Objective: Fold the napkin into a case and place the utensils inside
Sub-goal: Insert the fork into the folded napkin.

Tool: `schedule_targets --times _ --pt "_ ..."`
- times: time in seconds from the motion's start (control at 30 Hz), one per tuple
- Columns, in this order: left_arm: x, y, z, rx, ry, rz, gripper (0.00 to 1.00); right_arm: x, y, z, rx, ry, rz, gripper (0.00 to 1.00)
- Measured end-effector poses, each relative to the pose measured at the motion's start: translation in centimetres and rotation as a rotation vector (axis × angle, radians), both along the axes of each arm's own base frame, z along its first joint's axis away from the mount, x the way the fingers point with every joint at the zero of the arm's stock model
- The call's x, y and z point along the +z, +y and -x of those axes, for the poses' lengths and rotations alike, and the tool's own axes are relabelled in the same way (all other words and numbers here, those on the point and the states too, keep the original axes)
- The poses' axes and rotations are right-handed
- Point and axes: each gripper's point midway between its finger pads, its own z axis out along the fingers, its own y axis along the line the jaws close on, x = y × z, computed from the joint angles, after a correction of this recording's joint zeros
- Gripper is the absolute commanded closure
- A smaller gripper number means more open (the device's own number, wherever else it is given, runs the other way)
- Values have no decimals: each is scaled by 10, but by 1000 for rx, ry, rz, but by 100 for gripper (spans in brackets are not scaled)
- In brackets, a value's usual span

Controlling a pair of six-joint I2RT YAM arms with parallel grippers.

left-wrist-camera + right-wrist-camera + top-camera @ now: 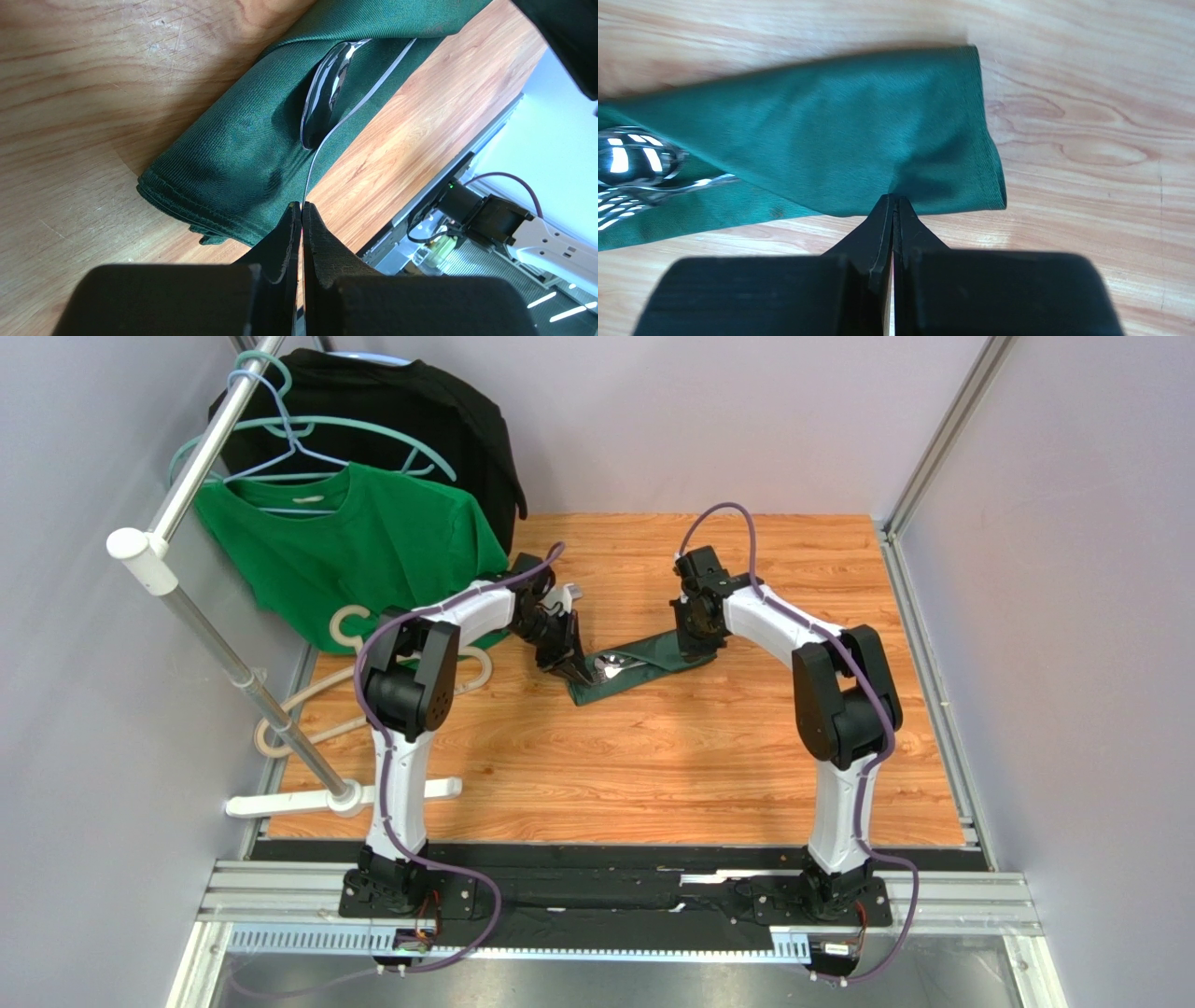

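The dark green napkin lies on the wooden table as a narrow folded case, running from lower left to upper right. Shiny utensils stick out of its left part; a spoon bowl rests on the cloth. My left gripper is at the case's left end, shut on the tined head of a fork that runs edge-on past the spoon. My right gripper is shut, its tips touching the near edge of the case's right end. No cloth shows between its fingers.
A brighter green T-shirt and a black garment hang on a rack at the back left. Cream hangers lie on the table near the rack's foot. Grey walls close in both sides and the back.
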Motion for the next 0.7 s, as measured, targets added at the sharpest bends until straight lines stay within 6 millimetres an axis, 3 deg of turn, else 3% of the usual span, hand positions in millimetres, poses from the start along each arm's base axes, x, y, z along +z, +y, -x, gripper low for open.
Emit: schedule_targets --times 0.33,0.7 --pt "1 -3 -2 11 1 6 98 -20 -4 7 -4 32 25 100" --pt "-3 -22 -2 0 23 40 98 -20 -3 6 -2 28 22 100"
